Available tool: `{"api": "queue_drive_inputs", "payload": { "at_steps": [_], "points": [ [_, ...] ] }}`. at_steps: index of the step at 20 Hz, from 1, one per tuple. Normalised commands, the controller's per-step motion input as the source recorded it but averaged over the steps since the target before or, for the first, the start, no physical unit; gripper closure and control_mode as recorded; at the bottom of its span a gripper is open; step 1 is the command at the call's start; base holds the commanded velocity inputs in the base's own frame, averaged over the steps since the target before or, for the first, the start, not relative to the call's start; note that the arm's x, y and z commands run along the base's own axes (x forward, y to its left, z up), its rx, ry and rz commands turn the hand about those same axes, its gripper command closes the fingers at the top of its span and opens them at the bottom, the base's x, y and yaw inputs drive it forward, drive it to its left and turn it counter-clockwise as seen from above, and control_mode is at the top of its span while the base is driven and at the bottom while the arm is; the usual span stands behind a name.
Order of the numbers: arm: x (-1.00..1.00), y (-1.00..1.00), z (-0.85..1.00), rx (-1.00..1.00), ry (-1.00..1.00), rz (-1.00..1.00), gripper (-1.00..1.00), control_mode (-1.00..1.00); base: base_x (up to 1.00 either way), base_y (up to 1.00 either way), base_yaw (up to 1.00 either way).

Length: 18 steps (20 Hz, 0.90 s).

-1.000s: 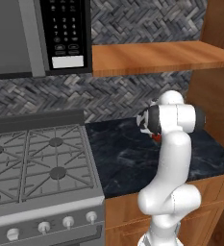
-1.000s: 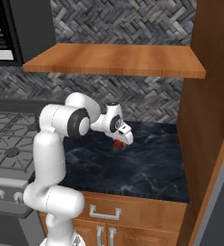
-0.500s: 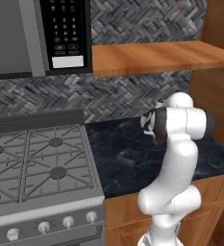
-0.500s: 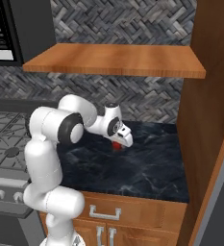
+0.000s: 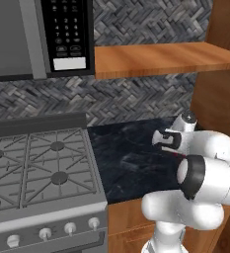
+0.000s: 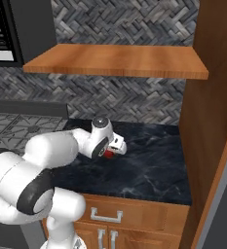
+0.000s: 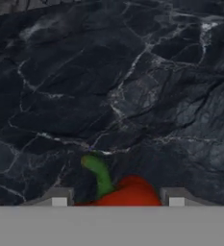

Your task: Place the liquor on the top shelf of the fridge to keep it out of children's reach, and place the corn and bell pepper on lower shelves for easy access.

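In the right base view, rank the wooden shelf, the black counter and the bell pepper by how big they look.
1. black counter.
2. wooden shelf.
3. bell pepper: by far the smallest, partly hidden by the gripper.

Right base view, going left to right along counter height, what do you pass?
Stove → robot arm → gripper with the red bell pepper at its tips → bare black marble counter → tall wooden cabinet side.
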Motion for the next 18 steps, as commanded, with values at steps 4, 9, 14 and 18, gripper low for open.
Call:
{"api": "queue_drive_inputs", "payload": {
  "at_steps": [4,9,14,18],
  "points": [
    [-0.78,0.45,1.00,0.00,-0.17,0.32,1.00,-1.00,0.00,0.00,0.00],
    [-0.63,0.47,1.00,0.00,-0.09,0.30,1.00,-1.00,0.00,0.00,0.00],
    [-0.65,0.19,1.00,0.00,-0.07,0.25,1.00,-1.00,0.00,0.00,0.00],
    [-0.47,0.03,1.00,0.00,-0.03,0.16,1.00,-1.00,0.00,0.00,0.00]
  ]
}}
